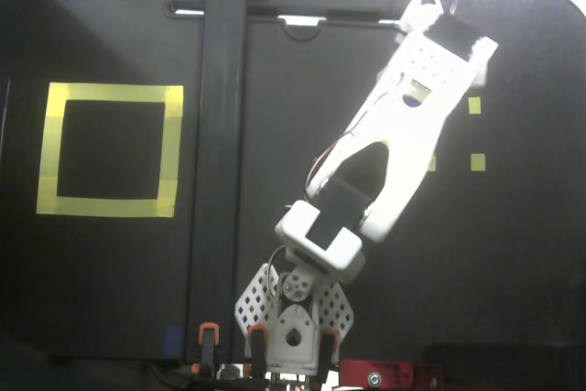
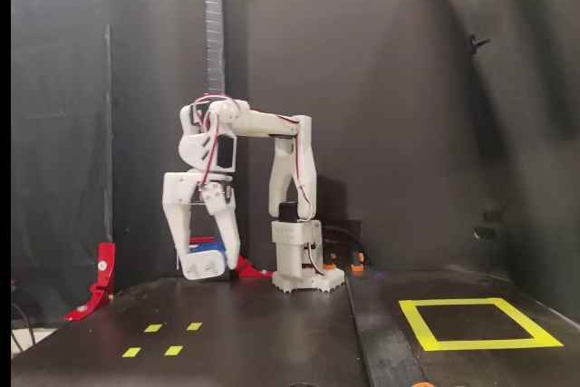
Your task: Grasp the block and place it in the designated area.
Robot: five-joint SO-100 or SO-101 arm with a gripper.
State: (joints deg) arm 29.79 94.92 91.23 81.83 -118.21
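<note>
Hand (image 2: 207,265) hangs at the arm's (image 2: 272,147) outer end, fingers pointing down, held clear above the bench (image 2: 254,333) in the side fixed view. Fingers are closed to a narrow gap w/ the block (image 2: 210,248) clamped between them; only a blue sliver shows above the lower white finger tip. Prongs can be made out.

From above, the hand and block are hidden under the white wrist housing (image 1: 438,57), which sits near the far edge of the bench (image 1: 513,263). Grip state can't be read from that view.

Rel. to the hand:
- Four small yellow tape squares (image 2: 163,338) lie on the bench below the hand and nearer the camera in the side view, apart from it. Top view shows two of them clearly (image 1: 476,134), just right of the wrist; others partly covered by the arm.
- Designated area (image 2: 476,324), a yellow tape square outline, is well apart from the hand, on the far side of the arm base (image 2: 306,265). Top view: outline (image 1: 110,148) sits far left of the wrist, beyond the upright black post (image 1: 222,162).
- Red clamp (image 2: 98,280) stands on the bench to the hand's left in the side view, near but not touching.
</note>
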